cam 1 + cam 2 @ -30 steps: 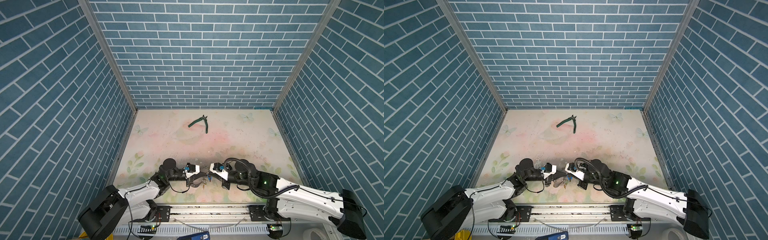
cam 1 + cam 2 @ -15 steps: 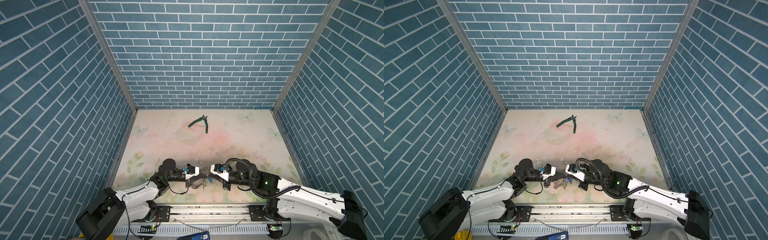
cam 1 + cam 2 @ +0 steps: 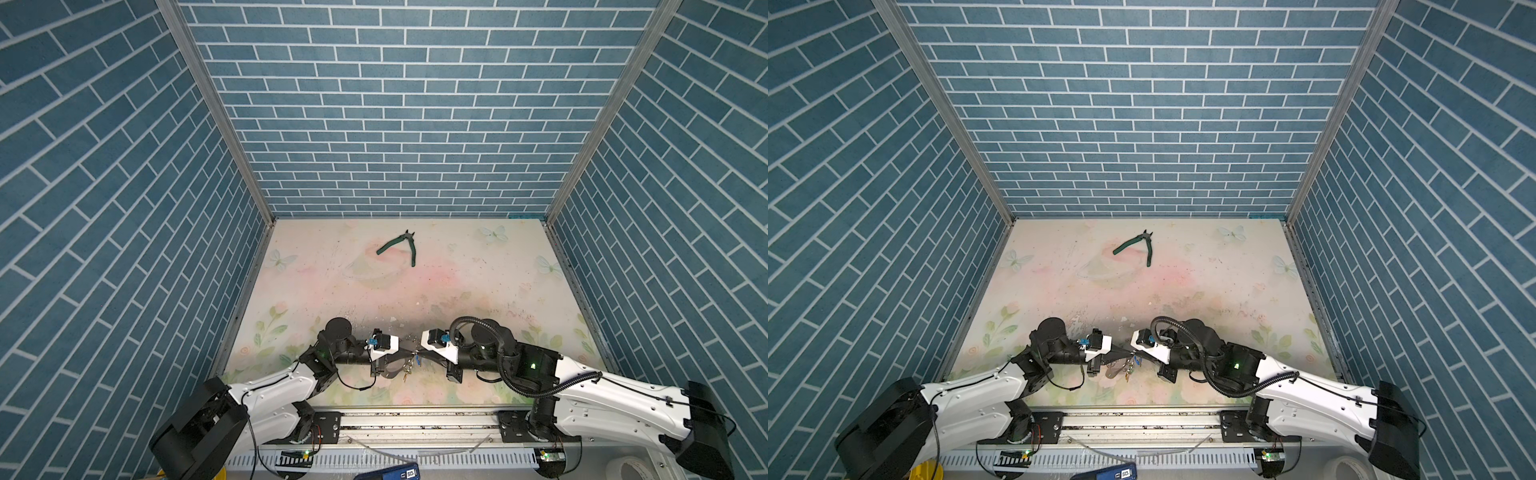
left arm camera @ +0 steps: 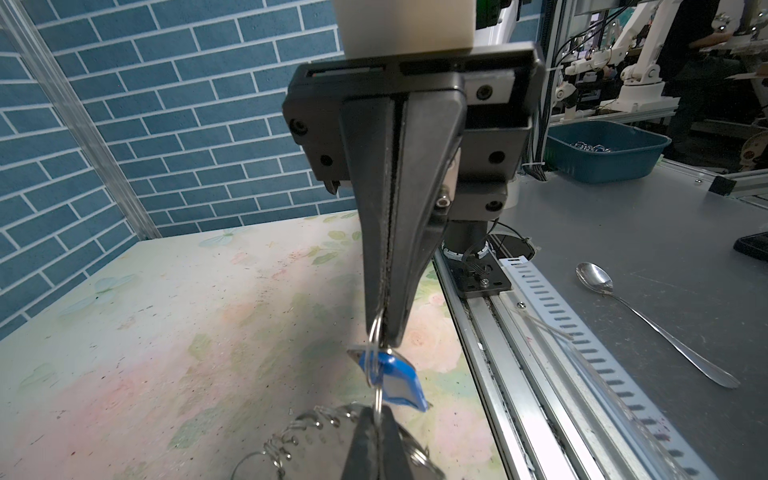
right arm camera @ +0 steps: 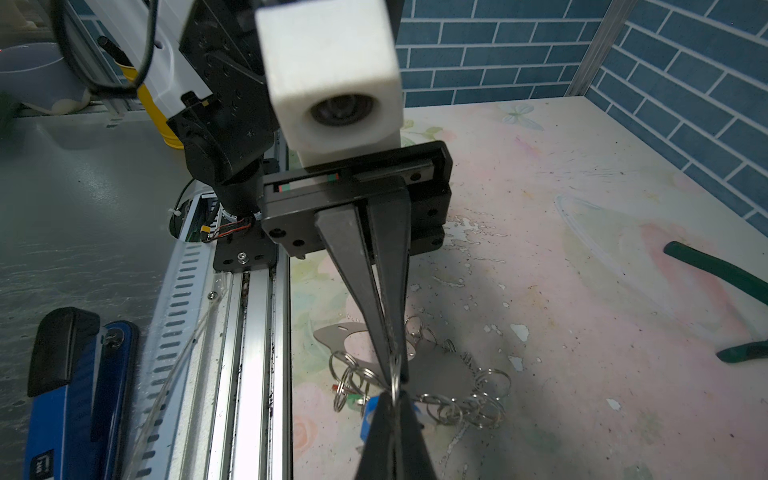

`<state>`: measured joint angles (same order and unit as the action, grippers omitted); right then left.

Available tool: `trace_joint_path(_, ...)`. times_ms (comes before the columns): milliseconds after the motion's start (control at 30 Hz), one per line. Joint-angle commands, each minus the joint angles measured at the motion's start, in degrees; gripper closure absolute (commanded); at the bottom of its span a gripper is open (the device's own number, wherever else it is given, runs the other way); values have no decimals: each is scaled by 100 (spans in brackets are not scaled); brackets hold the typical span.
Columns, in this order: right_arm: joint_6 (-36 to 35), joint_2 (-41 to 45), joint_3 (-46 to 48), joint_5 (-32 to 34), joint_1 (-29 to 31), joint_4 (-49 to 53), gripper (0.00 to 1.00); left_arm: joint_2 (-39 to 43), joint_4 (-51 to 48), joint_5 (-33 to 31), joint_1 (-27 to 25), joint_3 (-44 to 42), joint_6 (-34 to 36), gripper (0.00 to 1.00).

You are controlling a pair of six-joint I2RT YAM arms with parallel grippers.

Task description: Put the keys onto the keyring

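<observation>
Both grippers are brought tip to tip near the 6 o'clock edge of the floral mat (image 3: 457, 282). The left gripper (image 5: 392, 365) and the right gripper (image 4: 385, 332) are each pinched tight on one small split ring (image 4: 376, 353), which is held between them above the mat. A blue tag is hung from that ring. The keyring (image 5: 441, 368) is laid on the mat just beneath, and its loose rings are crowded around the fingertips. Whether the pinched ring belongs to it cannot be told. Green-handled pliers (image 3: 390, 245) are seen well apart toward 12 o'clock, with open mat between. Brick walls (image 3: 124, 249) are set at 9, 12 and 3 o'clock, and a metal rail (image 3: 415, 419) is run along 6 o'clock.
</observation>
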<state>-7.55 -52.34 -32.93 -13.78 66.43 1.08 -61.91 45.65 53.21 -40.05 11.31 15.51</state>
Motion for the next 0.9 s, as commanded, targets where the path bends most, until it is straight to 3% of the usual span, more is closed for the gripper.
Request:
trace_joint_path(0,-201,-73,173,-169,29,621,100,154,506,-8,6,174,41,100)
trace_joint_path(867,-36,-338,182,-248,74,572,100,113,930,-91,94,115,-115,100)
